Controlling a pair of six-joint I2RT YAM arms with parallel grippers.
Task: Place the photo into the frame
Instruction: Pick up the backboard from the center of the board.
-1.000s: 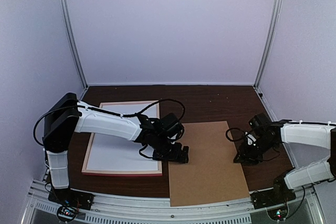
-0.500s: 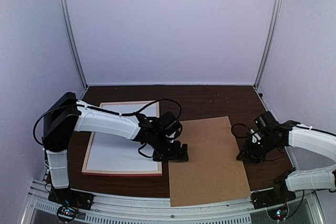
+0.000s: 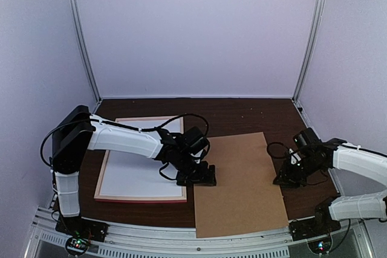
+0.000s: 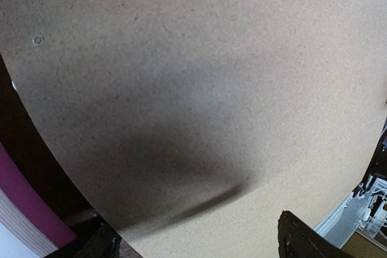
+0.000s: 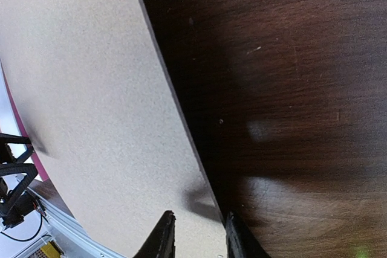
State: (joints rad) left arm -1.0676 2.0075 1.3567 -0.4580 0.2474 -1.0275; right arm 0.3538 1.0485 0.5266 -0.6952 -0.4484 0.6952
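Toward the left edge of the worktop [image 3: 242, 113] the frame [image 3: 139, 199] lies flat, its pink rim around a plain white sheet [image 3: 130, 173]. Whether that sheet is the photo I cannot tell. Just beside the frame, a brown board [image 3: 242, 191] lies at the middle of the near edge and hangs over it. The left gripper [image 3: 198, 180] sits low over the board's left edge, by the frame's near right corner, jaws wide with nothing between them. The right gripper [image 3: 283, 180] is down at the board's right edge, fingers [image 5: 162, 237] narrowly apart, one over the board and one over bare wood, clamping nothing.
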